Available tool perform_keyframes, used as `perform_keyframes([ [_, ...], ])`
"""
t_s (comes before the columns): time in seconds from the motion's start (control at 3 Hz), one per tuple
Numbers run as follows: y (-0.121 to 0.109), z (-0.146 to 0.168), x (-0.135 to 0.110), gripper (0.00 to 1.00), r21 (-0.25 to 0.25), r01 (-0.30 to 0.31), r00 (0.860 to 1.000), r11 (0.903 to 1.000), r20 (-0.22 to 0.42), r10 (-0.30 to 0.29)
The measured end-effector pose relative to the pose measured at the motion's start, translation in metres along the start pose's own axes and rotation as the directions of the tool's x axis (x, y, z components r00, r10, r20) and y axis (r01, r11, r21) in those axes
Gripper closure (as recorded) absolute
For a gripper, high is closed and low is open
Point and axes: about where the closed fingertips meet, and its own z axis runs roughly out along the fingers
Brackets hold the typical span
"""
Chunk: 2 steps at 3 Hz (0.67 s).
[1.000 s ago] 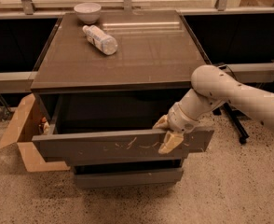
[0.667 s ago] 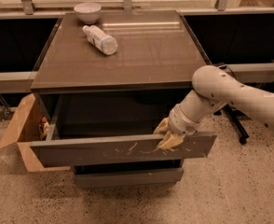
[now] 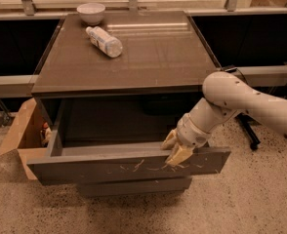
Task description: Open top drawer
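The top drawer (image 3: 109, 167) is a wide dark grey-brown front panel with pale scratch marks across its middle. It stands pulled well out from the cabinet (image 3: 124, 57), and its dark inside shows behind the panel. My gripper (image 3: 174, 148) is at the drawer's top edge, right of the middle. Its tan fingers (image 3: 179, 155) straddle the rim, one inside the drawer and one on the front face, shut on the panel. My white arm reaches in from the right.
A lower drawer front (image 3: 133, 186) shows beneath, closed. On the cabinet top lie a plastic bottle (image 3: 104, 41) and a white bowl (image 3: 91, 12). An open cardboard box (image 3: 21, 135) stands on the floor at the left. A dark stand leg (image 3: 248, 133) is at the right.
The top drawer has slid further out toward the camera, with my gripper still on its top edge moving with it.
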Motion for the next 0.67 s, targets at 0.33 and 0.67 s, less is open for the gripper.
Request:
perform_keyframes([
  [0.33, 0.0006, -0.001, 0.0017, 0.85, 0.0, 0.0, 1.0, 1.0, 0.0, 0.0],
  [0.67, 0.0006, -0.001, 0.0017, 0.61, 0.0, 0.0, 1.0, 1.0, 0.0, 0.0],
])
